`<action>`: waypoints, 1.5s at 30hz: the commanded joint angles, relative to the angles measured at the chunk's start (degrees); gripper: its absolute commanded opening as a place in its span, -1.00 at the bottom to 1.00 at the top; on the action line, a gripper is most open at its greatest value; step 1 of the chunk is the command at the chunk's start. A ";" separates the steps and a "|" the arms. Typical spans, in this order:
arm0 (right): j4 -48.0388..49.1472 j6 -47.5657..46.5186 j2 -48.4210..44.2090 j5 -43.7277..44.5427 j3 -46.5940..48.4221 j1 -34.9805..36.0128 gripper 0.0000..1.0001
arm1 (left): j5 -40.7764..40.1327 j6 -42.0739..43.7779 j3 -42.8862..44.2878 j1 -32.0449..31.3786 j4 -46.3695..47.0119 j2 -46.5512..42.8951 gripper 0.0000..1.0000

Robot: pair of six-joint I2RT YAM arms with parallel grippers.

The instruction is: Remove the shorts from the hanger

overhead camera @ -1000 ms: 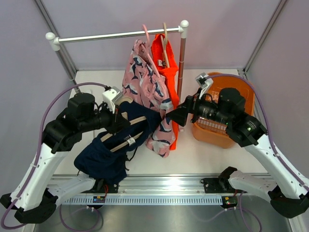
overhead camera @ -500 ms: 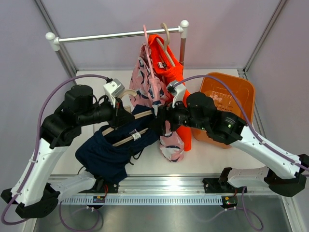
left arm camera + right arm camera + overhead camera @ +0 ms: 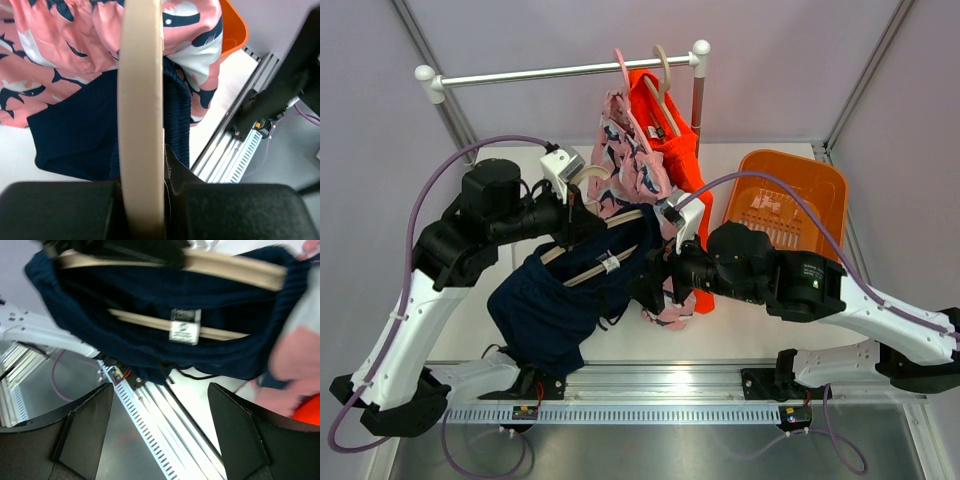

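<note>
My left gripper [image 3: 570, 217] is shut on a beige wooden hanger [image 3: 603, 245] that carries the navy shorts [image 3: 555, 305], held off the rail over the table's left side. In the left wrist view the hanger [image 3: 141, 100] runs straight up from between the closed fingers, with the navy shorts [image 3: 75, 130] draped below it. My right gripper [image 3: 650, 288] is open just right of the navy shorts. In the right wrist view its jaws [image 3: 160, 430] hold nothing; the navy shorts [image 3: 150, 300] and their white label [image 3: 184, 325] lie just ahead. Pink patterned shorts [image 3: 630, 165] and orange shorts [image 3: 672, 140] hang from the rail.
A white rail [image 3: 555, 72] on a post [image 3: 699, 95] spans the back. An orange basket [image 3: 825, 185] stands at the right on the white table [image 3: 470, 330]. A slotted metal strip [image 3: 150, 415] runs along the near edge below the right gripper.
The right arm has swung left from the basket, past the hanging shorts, to the navy pair. The left arm has lifted the hanger up and to the right.
</note>
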 commanded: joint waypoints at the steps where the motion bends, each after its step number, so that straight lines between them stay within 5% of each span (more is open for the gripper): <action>1: 0.15 1.36 -0.87 2.39 1.08 2.39 0.69 | 0.90 -1.74 4.51 -0.28 9.95 0.99 -1.00; 6: 0.59 2.24 0.36 6.24 0.47 3.89 0.69 | 1.78 -1.91 6.00 -0.28 9.95 2.22 -1.00; 15: -5.82 1.72 5.63 29.19 6.43 3.28 0.65 | 1.08 -1.39 4.25 -0.28 7.05 -2.69 -1.00; 30: 1.12 -1.18 12.04 26.30 9.87 -4.02 0.47 | 2.32 -0.33 -0.67 -0.28 4.94 -6.30 -1.00; 33: 1.38 -2.15 13.97 26.21 11.54 -4.02 0.34 | 2.31 -0.07 -1.64 -0.28 4.59 -6.30 -1.00; 36: 0.50 -2.33 15.82 26.12 13.12 -4.55 -0.13 | 1.35 0.19 -2.08 -0.28 4.68 -6.83 -1.00; 37: 0.33 -2.33 16.00 25.86 13.21 -4.81 -0.43 | 1.00 0.54 -1.99 -0.28 4.33 -6.92 -1.00; 41: 0.15 -2.15 16.27 25.51 13.39 -5.77 -0.99 | -1.46 1.16 -2.08 -0.28 3.62 -7.27 -1.00; 45: -0.55 -1.98 15.05 25.51 12.77 -8.67 -1.00 | -3.31 1.43 -2.43 -0.28 3.36 -7.62 -1.00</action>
